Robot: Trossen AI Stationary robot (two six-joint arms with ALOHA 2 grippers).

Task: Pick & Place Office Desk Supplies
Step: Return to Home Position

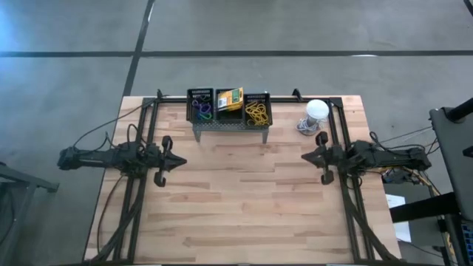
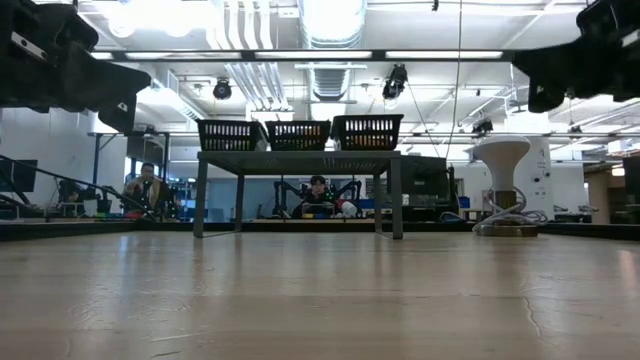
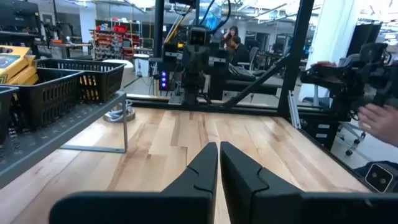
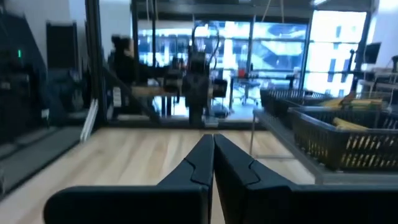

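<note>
Pale matt wood-plank table (image 1: 244, 192), black mesh baskets (image 2: 367, 132), grey perforated metal stand (image 1: 229, 126)

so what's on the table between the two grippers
Nothing: in the high view, the stretch of wooden table between the left gripper and the right gripper is bare boards.

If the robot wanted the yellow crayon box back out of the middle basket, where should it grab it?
Probably from straight above, pinching the end of the crayon box that seems to stand above the rim of the middle basket. The mesh walls close off every sideways approach, and the box's thin flat faces suit a two-finger pinch.
</note>
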